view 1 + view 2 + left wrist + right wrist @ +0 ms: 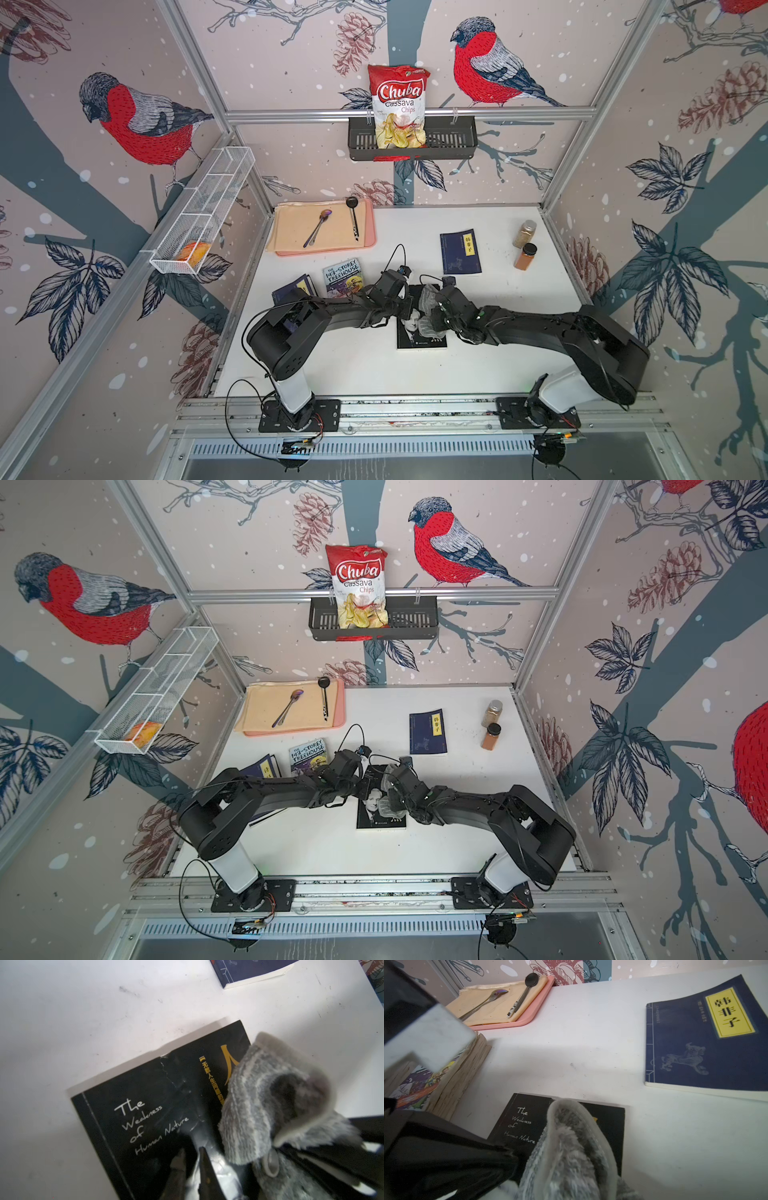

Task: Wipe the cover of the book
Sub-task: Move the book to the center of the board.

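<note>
A black book (419, 337) (380, 817) with a man's portrait lies flat at the table's middle; its cover (145, 1095) (525, 1122) reads "The Weakness of Human Nature". A fluffy grey cloth (430, 307) (390, 789) (270, 1095) (571, 1157) rests on the cover's right half, bunched up around my right gripper (441, 312), which is shut on it; its jaws are buried in the pile. My left gripper (405, 311) (192, 1150) is shut with nothing between its fingers, tips down on the cover's left part, just beside the cloth.
A dark blue book (460, 252) (706, 1043) lies behind on the right, two spice jars (524, 245) beyond it. A thick Treehouse paperback (343, 276) and another blue book (293, 289) lie by my left arm. A pink tray (368, 243) with two spoons stands back left.
</note>
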Tool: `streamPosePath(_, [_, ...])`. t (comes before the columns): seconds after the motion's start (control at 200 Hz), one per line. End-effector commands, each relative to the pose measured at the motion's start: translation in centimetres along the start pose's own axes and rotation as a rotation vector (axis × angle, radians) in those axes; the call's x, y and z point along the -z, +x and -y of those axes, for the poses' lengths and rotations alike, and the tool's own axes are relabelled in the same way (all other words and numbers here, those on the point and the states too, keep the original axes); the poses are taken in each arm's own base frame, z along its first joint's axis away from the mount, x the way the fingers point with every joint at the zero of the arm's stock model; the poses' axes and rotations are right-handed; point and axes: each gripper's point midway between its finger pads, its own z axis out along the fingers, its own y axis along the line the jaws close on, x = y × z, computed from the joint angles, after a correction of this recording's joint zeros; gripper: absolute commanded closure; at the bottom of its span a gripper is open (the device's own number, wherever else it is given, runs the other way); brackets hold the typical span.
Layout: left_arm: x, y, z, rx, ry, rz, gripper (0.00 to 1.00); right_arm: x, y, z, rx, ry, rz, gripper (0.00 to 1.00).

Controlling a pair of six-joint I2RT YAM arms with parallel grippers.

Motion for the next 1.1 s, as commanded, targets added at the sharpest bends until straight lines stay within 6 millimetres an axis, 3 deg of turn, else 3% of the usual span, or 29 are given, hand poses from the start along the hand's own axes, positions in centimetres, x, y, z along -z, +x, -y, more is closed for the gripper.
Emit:
streamPosePath(0.0, [-0.4,2.1,-1.2,0.008,-0.041,-0.079,0.92,0.2,1.7,-0.6,-0.012,0.000,-0.022,0.95])
streamPosePath(0.215, [-0.7,2.9,-2.2,0.023,-0.072,-0.097,0.97,1.0,4.7,-1.5,-0.006,-0.002,-0.084,0.95])
streamPosePath(0.34, [-0.7,3.5,-2.6,0.029,-0.083,-0.108,1.00,0.3,5.8,-0.6,-0.021,0.002,-0.097,0.93])
streamPosePath(0.415, [-0.6,4.0,-2.8,0.035,-0.089,-0.114,1.00,-0.7,4.7,0.0,-0.052,-0.021,-0.089,0.93])
streamPosePath(0.585, [-0.6,4.5,-3.2,0.050,-0.097,-0.114,1.00,-3.3,-0.8,1.2,-0.089,-0.019,-0.021,0.94])
streamPosePath(0.695, [-0.6,4.6,-3.6,0.052,-0.112,-0.118,1.00,-4.0,-1.8,0.7,-0.059,0.007,-0.031,0.96])
streamPosePath(0.79, [-0.6,4.5,-3.8,0.059,-0.120,-0.114,1.00,-2.8,-0.2,0.0,-0.013,0.047,-0.039,0.96])
streamPosePath(0.976, [-0.8,4.5,-4.0,0.063,-0.123,-0.118,1.00,1.1,6.2,-0.5,-0.013,0.070,-0.080,0.95])
streamPosePath(1.091, [-0.9,4.7,-4.2,0.063,-0.130,-0.126,1.00,1.9,9.0,0.3,-0.074,0.033,-0.102,0.95])
